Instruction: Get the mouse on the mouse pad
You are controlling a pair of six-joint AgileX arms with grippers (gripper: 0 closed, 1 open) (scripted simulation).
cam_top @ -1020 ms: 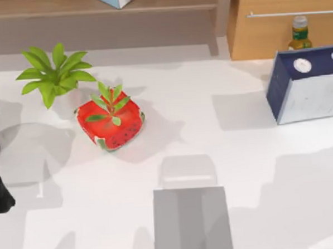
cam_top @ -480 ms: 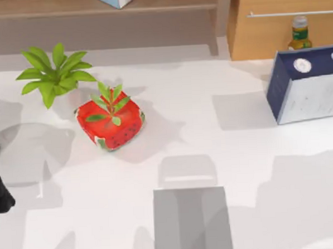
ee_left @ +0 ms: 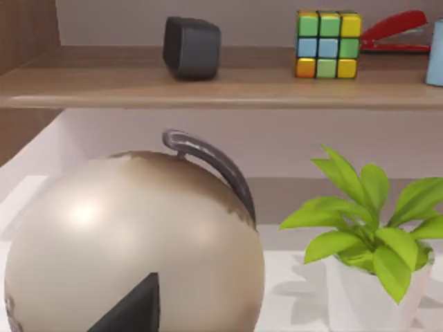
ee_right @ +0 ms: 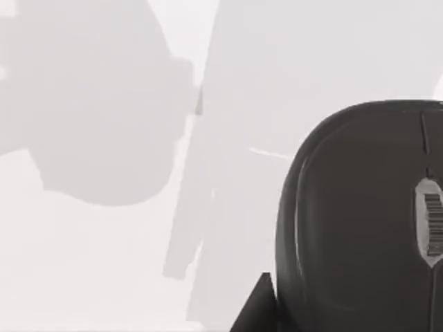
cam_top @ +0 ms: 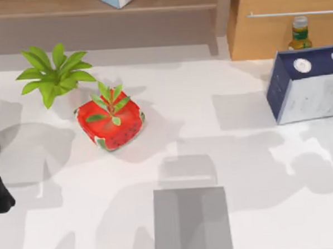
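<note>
Mouse pad point(cam_top: 192, 222) is recorded flat at the near edge of the counter point(cam_top: 248, 87), centre, with nothing on it. Fresh shadow has spread across the right half of the counter since half a second ago, from which travel of the right arm overhead is inferred. Mouse point(ee_right: 363, 221), dark with a pale scroll wheel, is seen close under the right wrist camera, over pale counter; whether it is gripped or merely approached cannot be told. The right gripper's state cannot be told. The task is judged not yet done. Farther left, the red strawberry pot point(cam_top: 110, 123) and, left of it, the left arm parked by a globe point(ee_left: 131, 242).
</note>
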